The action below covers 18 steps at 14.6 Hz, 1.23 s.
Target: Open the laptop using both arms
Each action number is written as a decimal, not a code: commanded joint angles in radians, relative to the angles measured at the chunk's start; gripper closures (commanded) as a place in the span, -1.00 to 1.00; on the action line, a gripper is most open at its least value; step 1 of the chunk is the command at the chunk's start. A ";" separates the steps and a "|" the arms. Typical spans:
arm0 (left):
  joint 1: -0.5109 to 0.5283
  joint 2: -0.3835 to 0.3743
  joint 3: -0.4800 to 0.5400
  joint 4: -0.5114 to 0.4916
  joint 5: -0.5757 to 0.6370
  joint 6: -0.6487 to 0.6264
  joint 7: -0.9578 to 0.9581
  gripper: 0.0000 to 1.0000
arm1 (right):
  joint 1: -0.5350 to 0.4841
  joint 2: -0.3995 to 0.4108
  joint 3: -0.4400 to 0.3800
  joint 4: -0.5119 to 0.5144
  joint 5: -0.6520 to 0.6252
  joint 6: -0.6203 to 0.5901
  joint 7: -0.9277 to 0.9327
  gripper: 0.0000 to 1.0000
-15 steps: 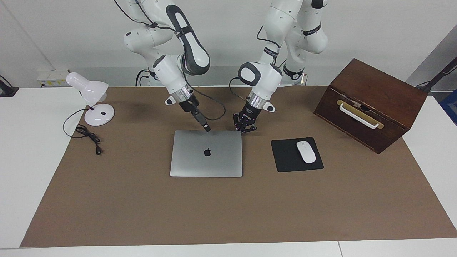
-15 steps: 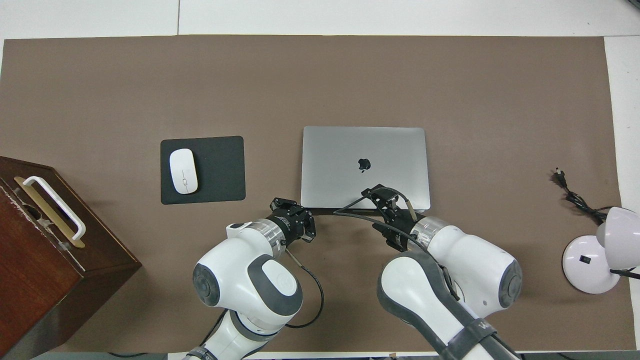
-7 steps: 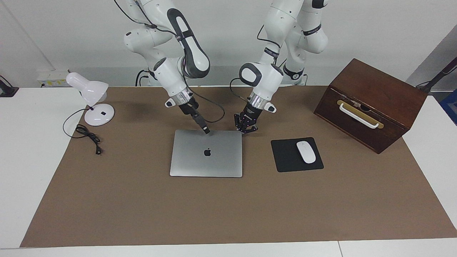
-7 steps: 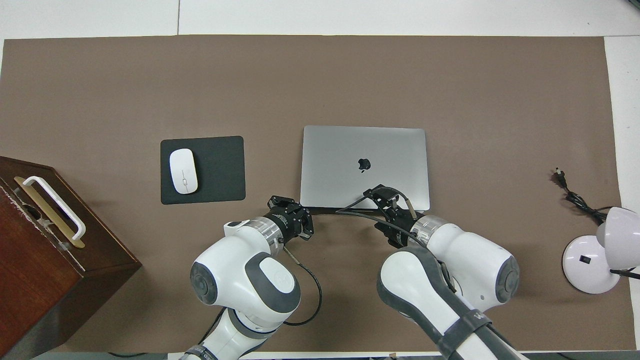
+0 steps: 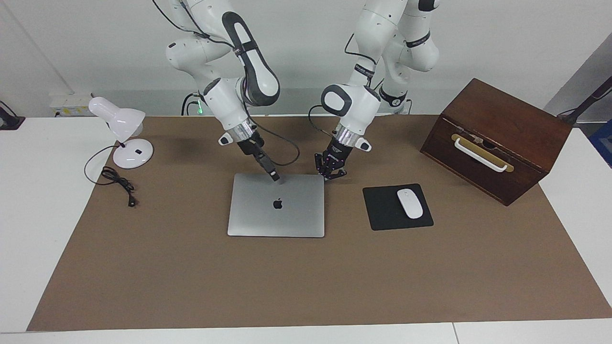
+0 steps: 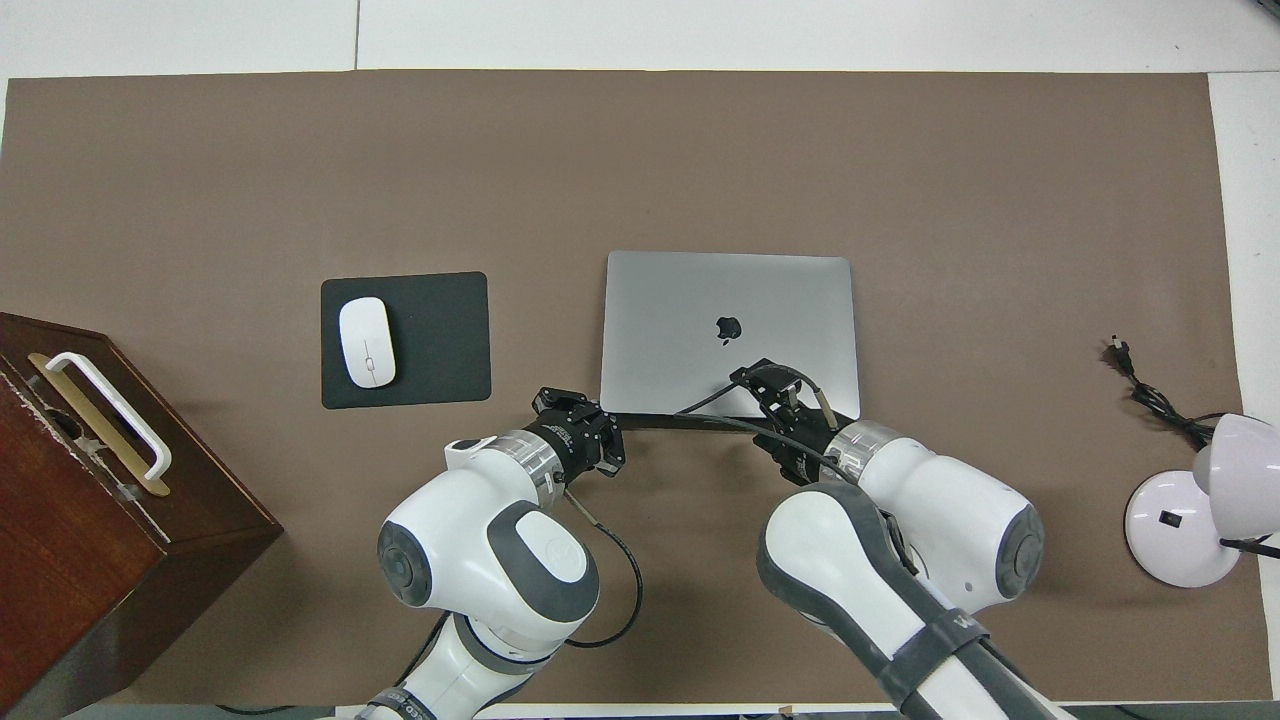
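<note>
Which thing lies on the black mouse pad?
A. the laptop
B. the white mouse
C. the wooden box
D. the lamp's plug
B: the white mouse lies on the black mouse pad, beside the slightly open laptop.

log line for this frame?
laptop: slightly open | left gripper: shut, at laptop corner | right gripper: on lid edge nearest robots

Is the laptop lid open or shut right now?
Slightly open. The laptop lies on the mat with its logo facing up; no keyboard or screen shows.
</note>
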 commanded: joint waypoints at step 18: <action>0.000 -0.046 -0.003 -0.046 0.004 0.012 0.047 1.00 | 0.001 0.072 -0.034 0.146 0.038 0.014 -0.056 -1.00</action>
